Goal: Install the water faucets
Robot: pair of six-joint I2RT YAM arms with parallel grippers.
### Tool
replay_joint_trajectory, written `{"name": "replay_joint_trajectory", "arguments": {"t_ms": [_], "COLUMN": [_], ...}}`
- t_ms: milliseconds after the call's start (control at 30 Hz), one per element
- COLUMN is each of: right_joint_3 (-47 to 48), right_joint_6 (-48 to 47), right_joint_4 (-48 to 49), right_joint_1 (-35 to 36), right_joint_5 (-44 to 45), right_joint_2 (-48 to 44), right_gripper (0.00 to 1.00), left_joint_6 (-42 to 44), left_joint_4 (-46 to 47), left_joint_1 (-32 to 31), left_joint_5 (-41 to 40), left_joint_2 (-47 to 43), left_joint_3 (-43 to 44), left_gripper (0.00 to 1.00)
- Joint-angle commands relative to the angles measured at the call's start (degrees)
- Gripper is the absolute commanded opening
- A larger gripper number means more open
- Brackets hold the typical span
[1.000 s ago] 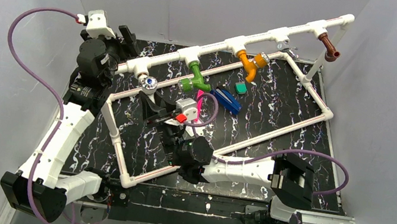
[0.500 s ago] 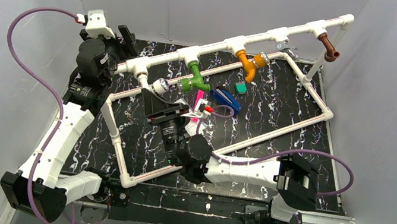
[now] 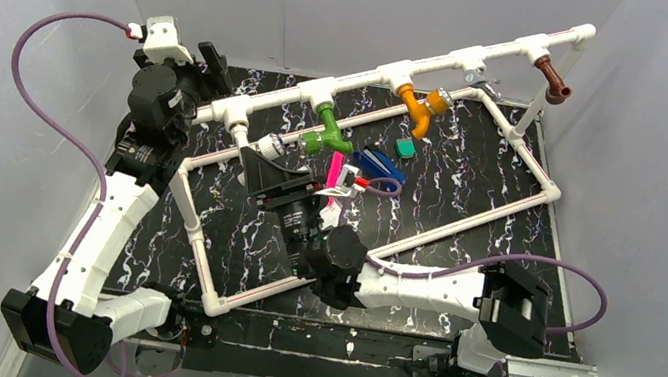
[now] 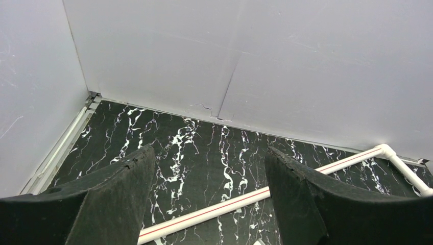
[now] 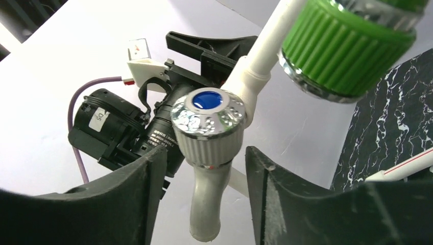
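Note:
The white faucet (image 3: 267, 147) hangs from the leftmost tee of the white pipe frame (image 3: 368, 77). The green faucet (image 3: 327, 133), orange faucet (image 3: 421, 107) and brown faucet (image 3: 555, 82) hang from tees further right. My right gripper (image 3: 257, 159) is open, its fingers on either side of the white faucet's spout with a gap on each side. In the right wrist view the white faucet (image 5: 209, 132), with its chrome, blue-centred knob, sits between the fingers of my right gripper (image 5: 204, 161), and the green knob (image 5: 347, 51) is at the upper right. My left gripper (image 3: 216, 64) is open and empty behind the frame's left end.
A flat blue piece (image 3: 380, 166), a small green block (image 3: 405, 147) and a pink piece (image 3: 335, 170) lie inside the frame's base rectangle. The left wrist view shows my left gripper (image 4: 209, 158) above a base pipe (image 4: 230, 203) and the back wall. Grey walls enclose the table.
My right wrist has rolled at the white faucet. The faucet has turned on its tee, its knob swinging from facing up to pointing right. The left arm has not moved.

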Motion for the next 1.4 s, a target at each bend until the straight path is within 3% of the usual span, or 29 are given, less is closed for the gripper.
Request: {"name": "replay_joint_trajectory", "arguments": {"t_ms": [0, 200, 533, 1033, 1267, 1367], "right_joint_3": [-1.1, -3.0, -7.8, -2.4, 1.7, 0.8], "right_joint_6": [-3.3, -5.7, -16.5, -60.9, -88.9, -100.5], "right_joint_4": [5.2, -0.2, -11.4, -38.4, -54.7, -56.6], "right_joint_1": [-0.1, -0.2, -0.2, -0.3, -0.2, -0.2], "right_joint_5": [-2.1, -4.6, -6.1, -29.7, -39.1, -40.6], "right_joint_2": [-4.0, -8.4, -18.6, -30.2, -32.3, -32.2], "right_gripper": [0.69, 0.82, 0.85, 0.92, 0.87, 0.86], "left_joint_6": [0.1, 0.2, 0.1, 0.1, 0.1, 0.1], "left_joint_4": [-19.2, -19.2, -19.2, -19.2, -19.2, -19.3], "left_joint_1": [0.3, 0.4, 0.3, 0.4, 0.3, 0.4], "left_joint_5": [-0.5, -0.7, -0.5, -0.4, 0.0, -0.1], "left_joint_2": [6.8, 7.0, 7.3, 7.5, 7.7, 7.7], "left_joint_3": [-7.6, -7.6, -7.6, -7.5, -7.5, -7.5], "left_gripper": [0.76, 0.76, 0.76, 0.76, 0.76, 0.76]}}
